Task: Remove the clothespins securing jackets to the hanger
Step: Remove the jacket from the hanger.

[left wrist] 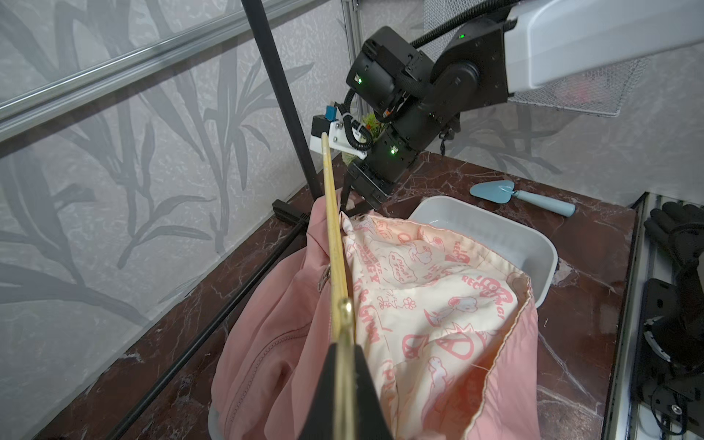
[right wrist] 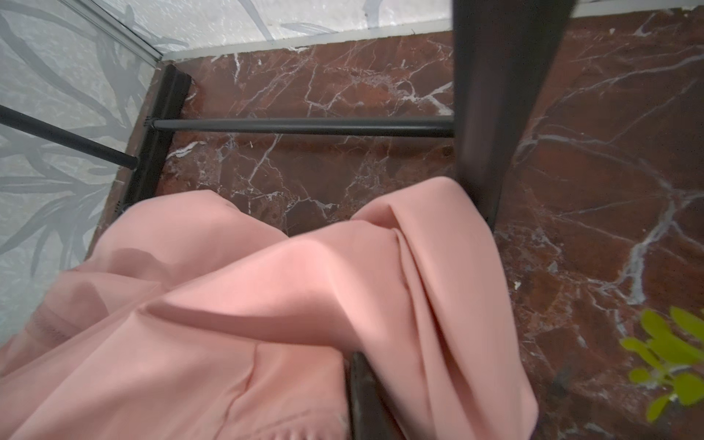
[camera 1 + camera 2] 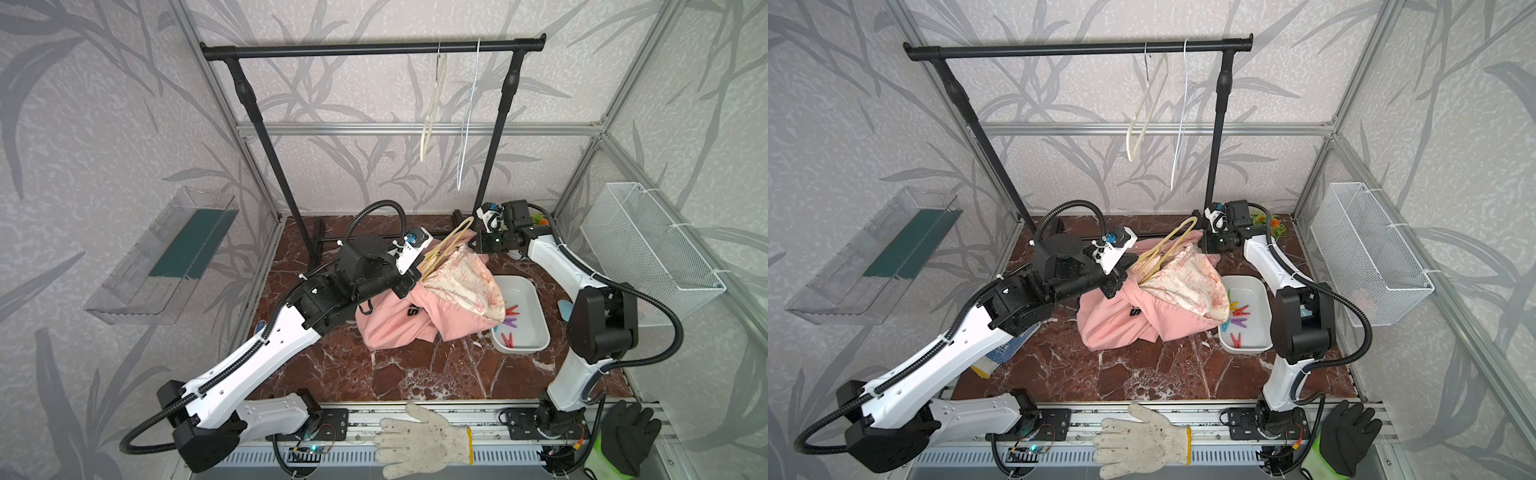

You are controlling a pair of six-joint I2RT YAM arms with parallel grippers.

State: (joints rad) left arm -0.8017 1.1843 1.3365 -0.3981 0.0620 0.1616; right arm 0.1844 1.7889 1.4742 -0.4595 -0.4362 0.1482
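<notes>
A pink hooded jacket (image 3: pixel 395 328) with cream printed lining (image 1: pixel 419 289) lies heaped on the marble table, a beige hanger (image 3: pixel 446 245) sticking up out of its neck. My left gripper (image 1: pixel 344 344) is shut on the hanger's gold hook (image 1: pixel 346 308). My right gripper (image 3: pixel 478 245) sits at the jacket's far edge. In the right wrist view only one dark finger (image 2: pixel 362 392) shows, with pink cloth (image 2: pixel 266 289) draped around it. Several clothespins (image 3: pixel 511 320), red, blue and purple among them, lie in the white tray (image 3: pixel 536 299) beside the jacket.
A black clothes rack (image 3: pixel 374 49) stands at the back with a cream hanger (image 3: pixel 432 108) and a white wire hanger (image 3: pixel 467 116). A blue trowel (image 1: pixel 522 196), a wire basket (image 3: pixel 648 249), a clear wall bin (image 3: pixel 162 257), a white glove (image 3: pixel 424 444) and a black glove (image 3: pixel 627 432) are nearby.
</notes>
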